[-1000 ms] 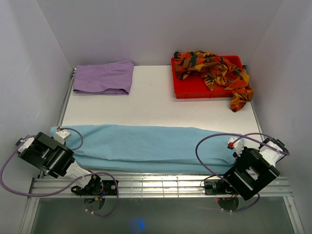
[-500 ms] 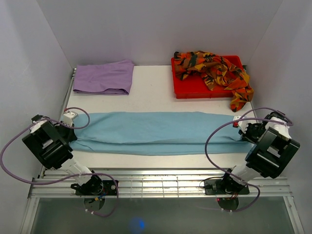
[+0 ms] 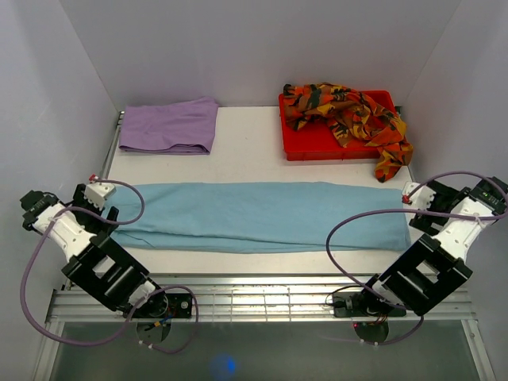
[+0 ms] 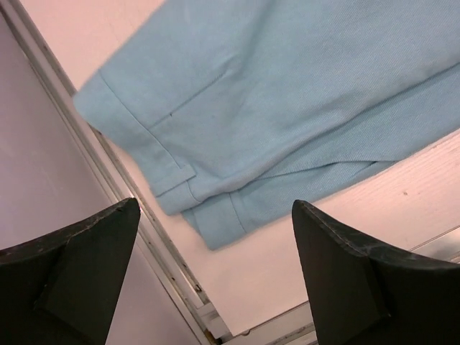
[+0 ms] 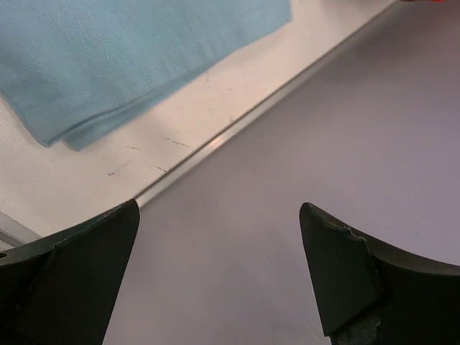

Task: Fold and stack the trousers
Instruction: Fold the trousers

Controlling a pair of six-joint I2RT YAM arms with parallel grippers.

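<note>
Two grippers: left gripper and right gripper both stand spread wide, with nothing between the fingers
Trousers in hand: the light blue trousers lie flat as a long strip on the near half of the table
Long axis: left to right, one end toward each arm
Left end: straight below the gap of the left gripper, hem corner close to the table's left rail
Right end: off to the left of the right gripper, which hangs over the table's right edge by the wall
Nearer arm: the left
Next move, as judged: an end-to-end fold, each end needing a fresh pinch
Open room: bare table on the far side of the strip
Limits: lilac pair folded far left, patterned pair heaped in the red tray far right, walls close at both ends
</note>
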